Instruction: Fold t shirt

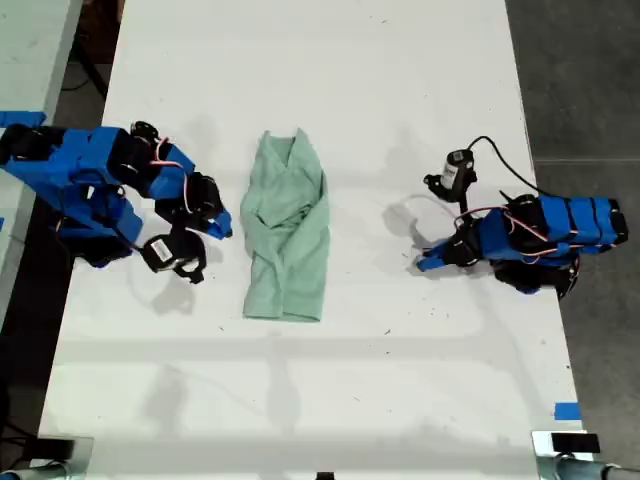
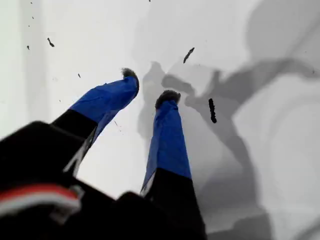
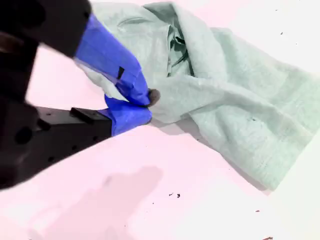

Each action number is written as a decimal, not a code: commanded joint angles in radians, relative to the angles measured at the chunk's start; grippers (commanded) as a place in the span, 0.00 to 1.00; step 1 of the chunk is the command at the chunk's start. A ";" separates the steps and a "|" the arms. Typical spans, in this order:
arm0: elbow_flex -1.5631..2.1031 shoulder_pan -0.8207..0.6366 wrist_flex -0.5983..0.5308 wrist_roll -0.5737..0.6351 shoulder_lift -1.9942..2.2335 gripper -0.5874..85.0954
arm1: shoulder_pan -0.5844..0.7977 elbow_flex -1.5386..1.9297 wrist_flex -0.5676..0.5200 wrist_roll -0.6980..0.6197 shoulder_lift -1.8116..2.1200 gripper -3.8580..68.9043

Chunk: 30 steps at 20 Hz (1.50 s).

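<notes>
In the exterior view, the t shirt (image 1: 287,228) lies folded into a long wrinkled strip near the middle of the white table (image 1: 330,70). My second gripper (image 1: 222,225) sits just beside the shirt's edge on the exterior view's left. My first gripper (image 1: 424,262) rests well apart from the shirt on the exterior view's right, with a black cable (image 1: 500,160) looping behind it.

In the first wrist view, my first gripper (image 2: 148,87) stands parted over bare table, nothing between its blue fingers (image 2: 167,142).

In the second wrist view, my second gripper (image 3: 148,103) has its tips together at the mint t shirt's (image 3: 235,95) edge; whether cloth is pinched, I cannot tell.
</notes>
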 commanded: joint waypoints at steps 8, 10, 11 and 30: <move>1.290 -0.040 -0.387 0.034 1.358 0.00 | 0.003 0.049 0.005 -0.014 0.012 0.20; 1.365 -0.009 -0.420 -0.005 1.293 0.03 | 0.006 0.049 0.005 -0.031 0.015 0.20; 1.365 -0.011 -0.403 0.003 1.304 0.07 | 0.006 0.049 0.006 -0.034 0.015 0.19; 1.365 -0.152 -0.393 0.509 1.335 0.05 | 0.006 0.049 0.006 -0.032 0.015 0.15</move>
